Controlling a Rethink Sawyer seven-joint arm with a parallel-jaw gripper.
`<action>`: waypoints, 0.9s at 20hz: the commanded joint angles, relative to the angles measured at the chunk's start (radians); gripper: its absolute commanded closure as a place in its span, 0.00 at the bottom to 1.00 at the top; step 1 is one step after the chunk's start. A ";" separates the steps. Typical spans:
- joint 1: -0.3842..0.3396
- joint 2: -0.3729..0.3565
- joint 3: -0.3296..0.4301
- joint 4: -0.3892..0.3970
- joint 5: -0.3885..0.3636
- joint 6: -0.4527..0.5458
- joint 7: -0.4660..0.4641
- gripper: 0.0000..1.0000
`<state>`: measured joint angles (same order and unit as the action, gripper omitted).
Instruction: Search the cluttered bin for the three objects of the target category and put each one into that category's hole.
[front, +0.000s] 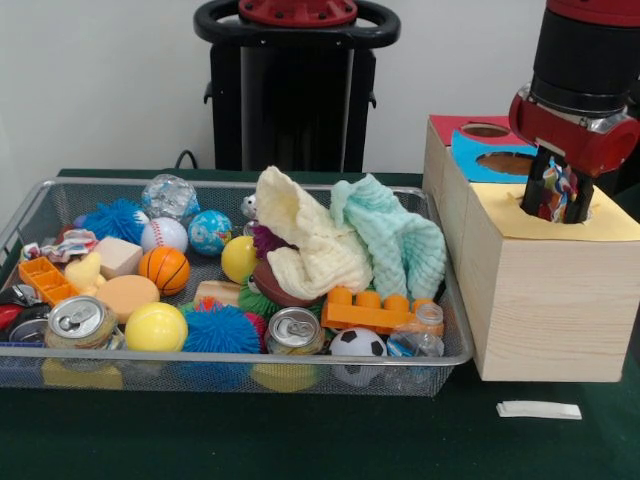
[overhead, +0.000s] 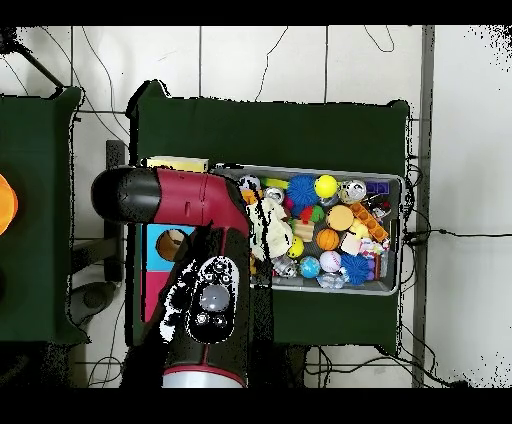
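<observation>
your pincer (front: 558, 192) is clenched on a crumpled wrapper (front: 561, 186), white with red, yellow and blue print, which sits between the black fingers (front: 541, 188) with its colours showing in the gap. the round hole (front: 590, 212) in the yellow-topped box (front: 545, 290) lies directly under the pincer, and the fingertips and the wrapper's lower end reach down to its edge; you cannot tell from the front view whether they are already inside it. just behind the pincer stand the blue-topped box (front: 490, 150) and the red-topped box (front: 456, 125), each with its own hole. well off to the pincer's side, at the left of the front view, is the wire mesh bin (front: 130, 375); another printed wrapper (front: 62, 245) lies at its far left end, about as far from the pincer as the bin allows. nearer the pincer in the bin, a cream cloth (front: 305, 240) and a mint cloth (front: 395, 240) are heaped against the box-side end. in the overhead view the red arm (overhead: 205, 270) covers the boxes and the pincer itself is hidden.
</observation>
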<state>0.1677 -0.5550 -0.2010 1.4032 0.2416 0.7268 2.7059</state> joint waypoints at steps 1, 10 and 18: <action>-0.055 -0.138 -0.032 0.120 -0.025 0.097 0.044 0.00; -0.044 -0.163 -0.025 0.168 -0.022 0.066 0.047 0.00; -0.043 -0.153 -0.013 0.196 -0.022 0.024 0.051 0.00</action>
<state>0.1686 -0.6021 -0.1916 1.4775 0.2418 0.6441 2.7059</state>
